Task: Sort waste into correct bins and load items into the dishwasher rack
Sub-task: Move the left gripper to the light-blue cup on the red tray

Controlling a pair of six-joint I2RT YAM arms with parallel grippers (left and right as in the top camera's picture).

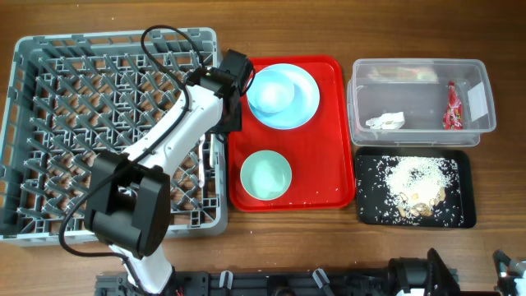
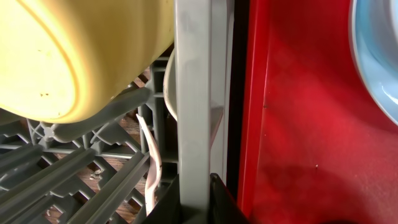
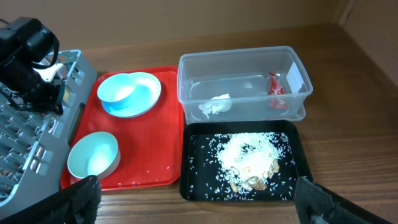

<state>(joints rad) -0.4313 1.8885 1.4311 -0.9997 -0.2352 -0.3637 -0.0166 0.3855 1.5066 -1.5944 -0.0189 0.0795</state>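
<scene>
My left gripper [image 1: 223, 123] [image 2: 198, 199] straddles the right wall of the grey dishwasher rack [image 1: 49, 123] and is shut on that wall [image 2: 194, 93]. Inside the rack lie a yellow cup [image 2: 68, 56] and a white utensil [image 2: 151, 162]. A pale-blue plate [image 1: 306, 99] holding a teal bowl [image 1: 271, 90] and a second teal bowl [image 1: 265, 175] sit on the red tray [image 1: 329, 131]. The clear tub [image 1: 362, 123] holds the tissue [image 1: 386, 122] and red wrapper [image 1: 451, 107]. The black tray [image 1: 370, 205] holds rice and scraps [image 1: 419, 177]. My right gripper [image 3: 199, 199] is open and empty, in front of the black tray.
The red tray butts against the rack's right wall [image 2: 298, 124]. Bare wooden table runs along the front [image 1: 329, 238].
</scene>
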